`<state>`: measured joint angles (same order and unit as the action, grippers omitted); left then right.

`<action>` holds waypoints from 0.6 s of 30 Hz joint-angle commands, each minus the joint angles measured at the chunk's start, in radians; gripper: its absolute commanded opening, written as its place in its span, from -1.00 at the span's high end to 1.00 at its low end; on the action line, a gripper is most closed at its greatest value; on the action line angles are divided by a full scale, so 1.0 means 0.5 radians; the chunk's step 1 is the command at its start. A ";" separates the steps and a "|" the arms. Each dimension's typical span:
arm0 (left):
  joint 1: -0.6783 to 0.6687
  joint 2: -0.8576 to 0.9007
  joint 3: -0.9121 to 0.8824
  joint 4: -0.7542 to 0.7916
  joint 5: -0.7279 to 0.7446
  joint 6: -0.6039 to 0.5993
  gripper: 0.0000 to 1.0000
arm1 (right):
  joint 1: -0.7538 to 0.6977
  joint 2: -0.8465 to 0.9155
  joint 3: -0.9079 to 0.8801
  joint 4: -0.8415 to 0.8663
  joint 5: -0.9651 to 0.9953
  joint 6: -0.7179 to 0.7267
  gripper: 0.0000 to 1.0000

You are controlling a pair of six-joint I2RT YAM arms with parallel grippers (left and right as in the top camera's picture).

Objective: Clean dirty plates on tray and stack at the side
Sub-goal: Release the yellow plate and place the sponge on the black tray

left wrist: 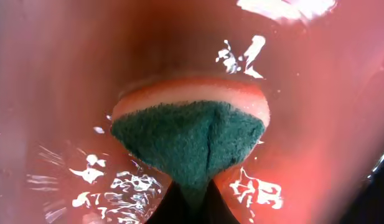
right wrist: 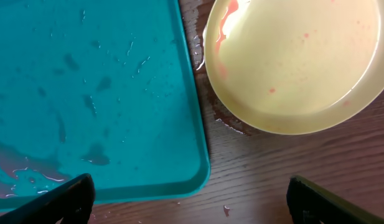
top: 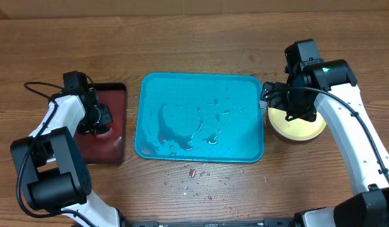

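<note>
**Sponge in the black tray, plate beside the blue tray**

We see the blue tray lying in the middle of the wooden table. Nothing stands on it. Its floor is wet, with beads of water and a thin reddish smear towards its left half.

The yellow-green plate sits on the table just beside the tray's right edge, upright and apart from the rim by a narrow strip of wood. It shows a red streak near its upper left rim and a few faint red specks across its middle. The wood at its lower left edge is damp. We cannot tell whether other plates lie under it.

The right gripper hangs above the gap between tray and plate. Its two fingers are spread wide and grip nothing.

The left gripper is over the black tray, which lies to the left of the blue one. It is clenched on a sponge, green scouring side towards the camera and pale foam behind. The sponge's far edge meets the wet reddish floor of the black tray.

Small red drops are scattered on the table near the blue tray's front edge.
</note>
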<state>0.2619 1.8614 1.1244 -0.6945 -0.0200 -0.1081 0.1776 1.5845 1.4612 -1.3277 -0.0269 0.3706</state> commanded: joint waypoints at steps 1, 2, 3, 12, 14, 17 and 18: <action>-0.003 0.041 0.007 -0.017 -0.012 0.027 0.78 | 0.008 -0.002 0.026 0.005 -0.002 -0.009 -1.00; -0.003 0.041 0.022 -0.035 -0.014 0.001 0.27 | 0.008 -0.002 0.026 0.005 -0.002 -0.009 -1.00; -0.003 0.041 0.047 -0.072 -0.014 -0.024 -0.37 | 0.008 -0.002 0.026 0.008 -0.002 -0.009 -1.00; -0.016 -0.083 0.771 -0.758 -0.025 -0.038 -0.99 | 0.008 -0.005 0.174 -0.069 0.021 -0.011 -1.00; -0.032 -0.150 0.983 -0.935 -0.026 -0.039 -1.00 | 0.008 -0.005 0.274 -0.130 0.021 -0.011 -1.00; -0.061 -0.272 1.306 -1.157 -0.026 -0.056 -1.00 | 0.008 -0.009 0.481 -0.269 0.021 -0.018 -1.00; -0.069 -0.313 1.394 -1.197 -0.024 -0.056 -1.00 | 0.008 -0.014 0.549 -0.317 0.021 -0.019 -1.00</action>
<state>0.2497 1.8233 1.6669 -1.2449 -0.0315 -0.1162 0.1776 1.5887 1.6283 -1.4525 -0.0219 0.3660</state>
